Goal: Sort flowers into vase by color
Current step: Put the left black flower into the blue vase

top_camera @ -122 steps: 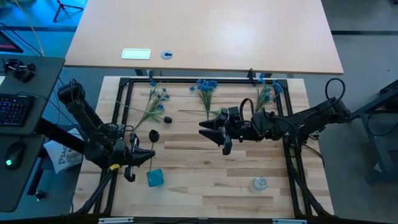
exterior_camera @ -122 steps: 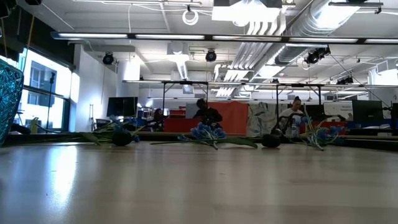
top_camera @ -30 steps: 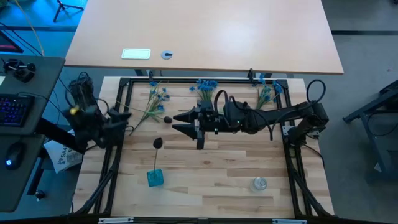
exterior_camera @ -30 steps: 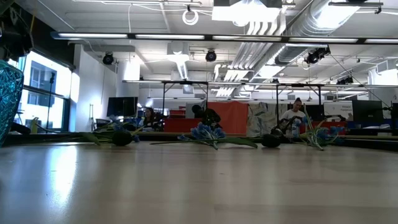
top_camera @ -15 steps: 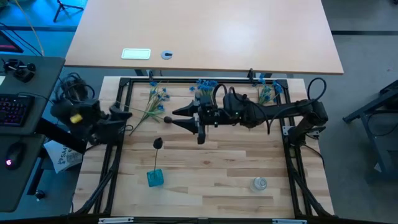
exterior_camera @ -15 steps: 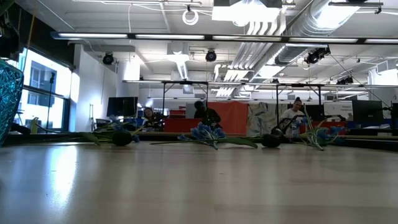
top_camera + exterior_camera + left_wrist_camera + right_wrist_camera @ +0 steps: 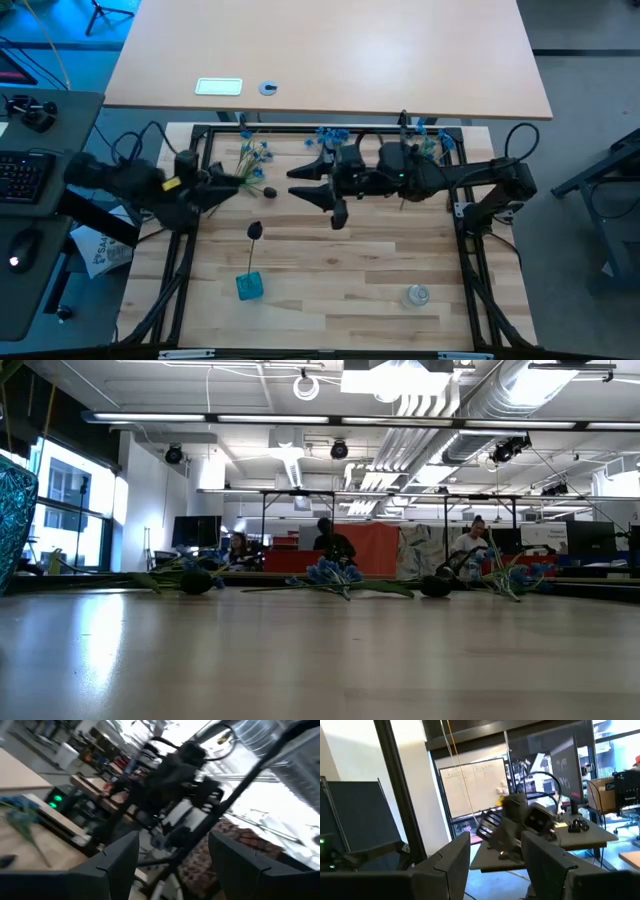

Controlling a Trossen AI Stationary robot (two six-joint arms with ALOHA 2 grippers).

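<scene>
Blue vase point(image 7: 249, 287) – no readable label – holds one dark-budded flower point(image 7: 254, 231).

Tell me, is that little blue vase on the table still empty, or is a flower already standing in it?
Not empty. In the high view the blue vase holds one dark-budded flower, its stem rising from the vase.

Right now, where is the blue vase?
In the high view the blue vase stands near the table's front edge, left of centre, holding one dark-budded stem; the clear vase stands far to its right.
</scene>
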